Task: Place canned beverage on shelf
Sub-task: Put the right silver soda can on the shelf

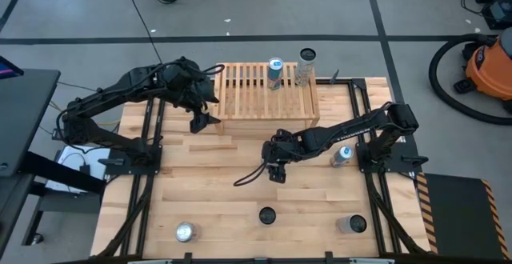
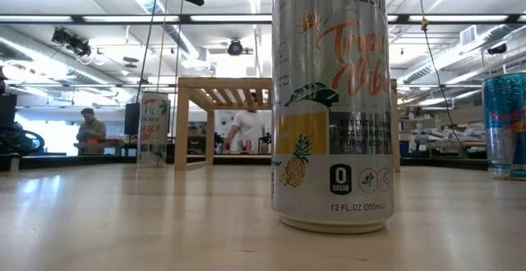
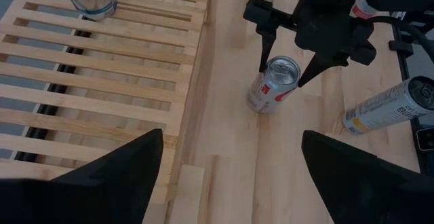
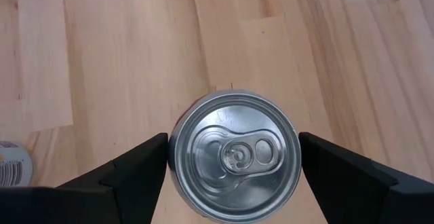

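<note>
Two cans already up on the light natural-wood slatted shelf [image 1: 268, 96] at the far side of the pale butcher-block counter [image 1: 208, 192], more scattered around it. Red-and-white aluminium can [image 3: 272, 85] upright mid-counter, in front of the shelf, sitting right between the spread jaws of the right gripper [image 4: 234, 157], fingers just beside its sides, not squeezing. Left gripper [image 1: 199, 121] parked by the shelf's left front corner, jaws wide, holding nothing.
</note>
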Controlling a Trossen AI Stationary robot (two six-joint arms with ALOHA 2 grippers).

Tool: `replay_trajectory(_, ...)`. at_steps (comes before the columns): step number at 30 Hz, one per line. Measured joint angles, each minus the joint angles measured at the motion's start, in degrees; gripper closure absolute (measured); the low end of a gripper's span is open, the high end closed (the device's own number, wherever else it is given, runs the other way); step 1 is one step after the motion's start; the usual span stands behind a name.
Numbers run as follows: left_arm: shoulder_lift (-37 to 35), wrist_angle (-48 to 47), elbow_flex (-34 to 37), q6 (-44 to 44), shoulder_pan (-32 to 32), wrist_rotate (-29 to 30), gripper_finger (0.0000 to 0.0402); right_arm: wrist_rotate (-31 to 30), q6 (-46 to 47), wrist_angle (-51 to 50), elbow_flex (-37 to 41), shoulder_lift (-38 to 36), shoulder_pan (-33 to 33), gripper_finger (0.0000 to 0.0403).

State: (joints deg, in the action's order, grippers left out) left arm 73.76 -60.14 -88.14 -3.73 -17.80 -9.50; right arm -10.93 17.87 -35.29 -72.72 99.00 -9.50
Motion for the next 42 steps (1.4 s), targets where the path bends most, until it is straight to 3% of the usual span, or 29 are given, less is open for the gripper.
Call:
replay_trajectory(9,0.0,-0.1,0.0,0.0,0.0,0.0,0.0047,0.3,0.5,-0.1,0.0,-0.2,0.2,0.0109)
replay_trajectory(42,0.0,-0.2,0.0,0.1,0.0,0.0,0.0047,4.0,1.5,-4.5,-5.0,-0.2,1.9,0.0111)
